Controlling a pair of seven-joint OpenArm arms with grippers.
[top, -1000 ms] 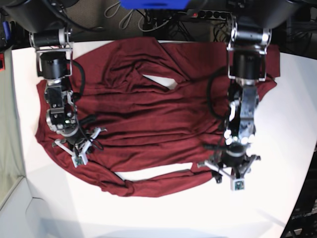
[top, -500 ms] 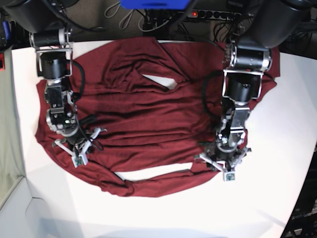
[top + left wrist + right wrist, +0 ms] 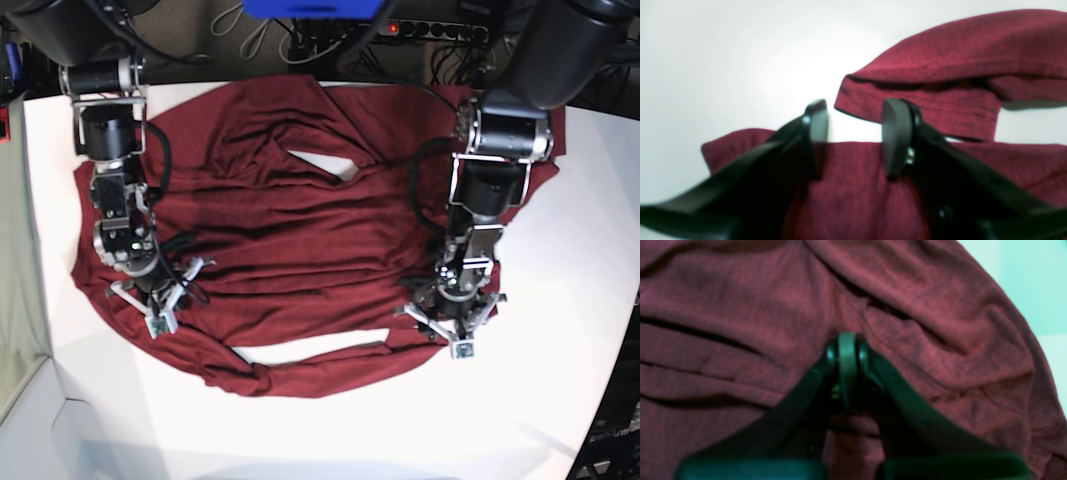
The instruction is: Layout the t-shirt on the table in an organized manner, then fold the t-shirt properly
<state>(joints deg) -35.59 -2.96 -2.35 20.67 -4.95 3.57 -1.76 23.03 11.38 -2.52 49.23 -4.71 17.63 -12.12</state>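
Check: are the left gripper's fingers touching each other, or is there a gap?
Apart. The left wrist view shows the left gripper with white table and t-shirt visible between its two fingers; nothing is pinched between them.

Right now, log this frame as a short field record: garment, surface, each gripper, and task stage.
garment: t-shirt, maroon, spread but wrinkled, near edge folded over
surface: table, white
left gripper: jaws apart, poised over the shirt's edge, nothing clamped
right gripper: jaws together, resting on the cloth; a pinch of fabric cannot be confirmed
task stage: laying out; folding not yet done
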